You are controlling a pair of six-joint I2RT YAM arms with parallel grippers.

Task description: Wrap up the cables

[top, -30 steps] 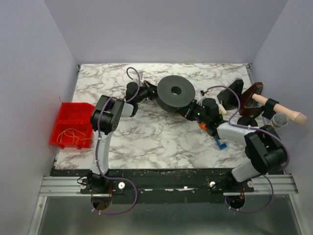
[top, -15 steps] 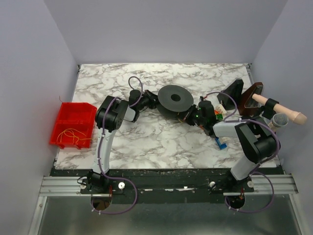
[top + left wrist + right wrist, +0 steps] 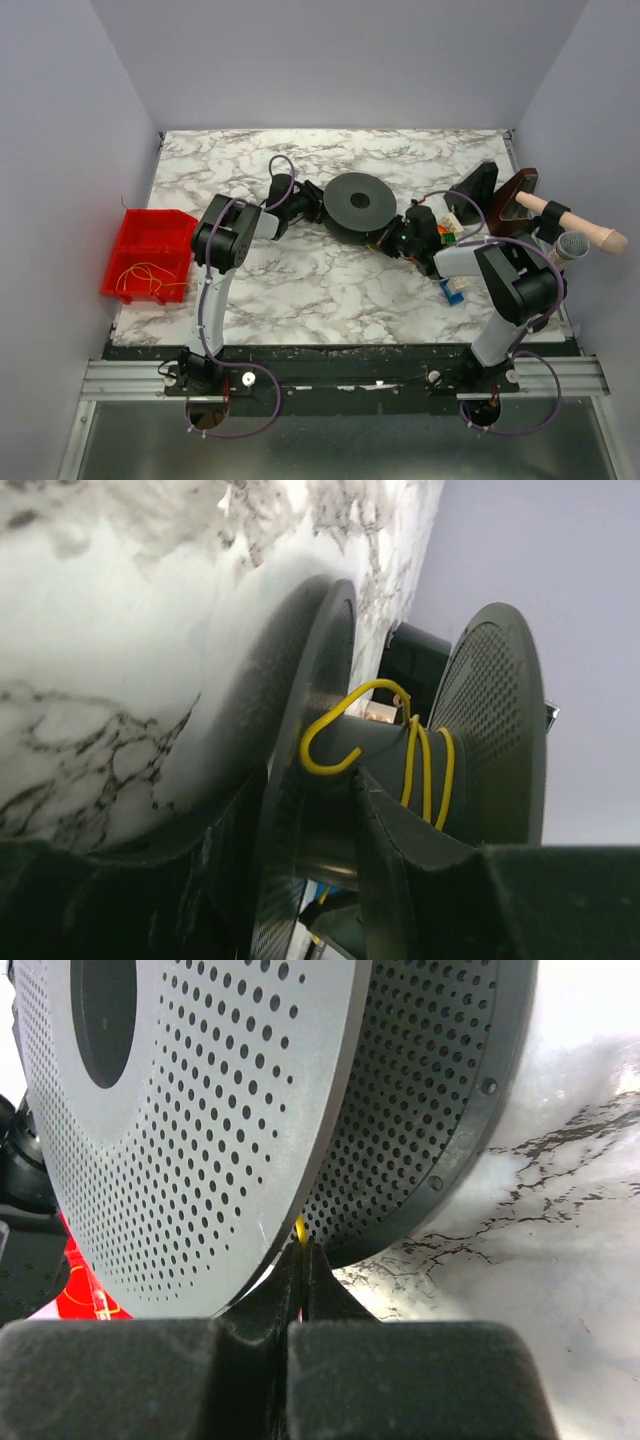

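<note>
A black perforated spool (image 3: 358, 203) sits at the middle back of the marble table (image 3: 300, 290). My left gripper (image 3: 311, 207) is at its left side. In the left wrist view the gripper (image 3: 310, 782) is opening on the spool's lower flange (image 3: 318, 680), with one finger on each side. A thin yellow cable (image 3: 422, 758) runs in a few turns round the core, its hooked end free. My right gripper (image 3: 386, 240) is at the spool's right front. In the right wrist view that gripper (image 3: 303, 1252) is shut on the yellow cable (image 3: 300, 1228) between the flanges of the spool (image 3: 180, 1110).
A red bin (image 3: 150, 255) with more loose yellow wire hangs off the table's left edge. A black stand (image 3: 472, 190), a wooden-handled tool (image 3: 560, 218) and a small blue part (image 3: 455, 292) lie at the right. Purple arm cables loop over both arms.
The spool looked larger and higher a second ago; it now sits lower in about the same place. Both grippers moved down with it, the right one still gripping.
</note>
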